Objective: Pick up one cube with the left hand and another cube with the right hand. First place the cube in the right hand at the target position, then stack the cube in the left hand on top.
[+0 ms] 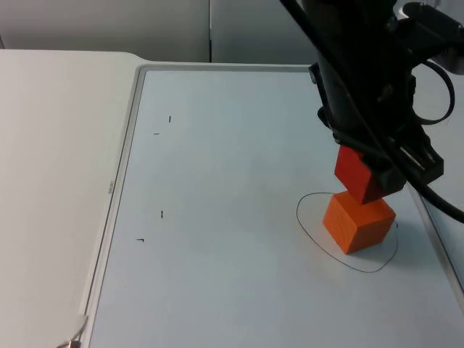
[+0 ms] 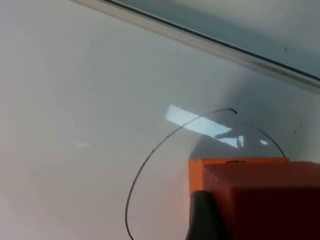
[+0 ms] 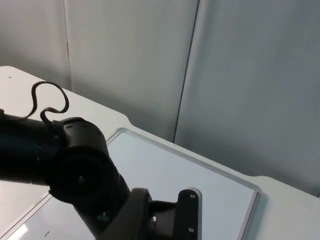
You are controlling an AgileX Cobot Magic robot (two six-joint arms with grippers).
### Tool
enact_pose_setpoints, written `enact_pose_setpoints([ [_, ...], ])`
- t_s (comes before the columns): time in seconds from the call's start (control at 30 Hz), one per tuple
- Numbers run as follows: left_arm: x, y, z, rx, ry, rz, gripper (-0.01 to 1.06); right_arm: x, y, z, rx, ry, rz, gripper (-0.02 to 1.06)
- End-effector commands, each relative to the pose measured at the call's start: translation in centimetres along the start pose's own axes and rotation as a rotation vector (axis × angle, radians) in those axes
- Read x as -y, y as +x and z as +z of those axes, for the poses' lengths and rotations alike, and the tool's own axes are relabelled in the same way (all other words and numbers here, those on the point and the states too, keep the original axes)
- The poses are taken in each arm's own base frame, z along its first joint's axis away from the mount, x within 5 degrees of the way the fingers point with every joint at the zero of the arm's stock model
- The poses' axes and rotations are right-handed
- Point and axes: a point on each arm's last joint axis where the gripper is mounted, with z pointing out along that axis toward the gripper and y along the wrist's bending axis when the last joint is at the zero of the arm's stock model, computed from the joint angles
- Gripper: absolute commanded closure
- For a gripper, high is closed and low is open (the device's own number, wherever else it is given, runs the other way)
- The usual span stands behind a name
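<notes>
Orange cube (image 1: 358, 222) under red cube (image 1: 355, 171), left hand (image 1: 388, 170) seemingly gripping.

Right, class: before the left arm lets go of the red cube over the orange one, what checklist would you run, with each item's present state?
1. Orange cube inside the drawn circle: ok.
2. Left gripper shut on the red cube: ok.
3. Red cube above the orange cube: ok.
4. Red cube squared up and centred on the orange cube: not yet.
5. Red cube's underside resting on the orange cube's top: cannot tell.
6. Right arm away from the stack: ok, it waits back from the cubes.
</notes>
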Motion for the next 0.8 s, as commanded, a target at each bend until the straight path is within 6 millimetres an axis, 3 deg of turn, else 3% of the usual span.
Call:
enact_pose_setpoints([
  [0.0, 0.1, -0.1, 0.5, 0.004, 0.001, -0.019, 0.96, -0.1, 0.0, -0.1, 0.005, -0.008, 0.008, 0.06],
  [0.77, 0.0, 0.1, 1.7, 0.007, 0.004, -0.034, 0.96, -0.2, 0.1, -0.1, -0.008, -0.019, 0.02, 0.06],
])
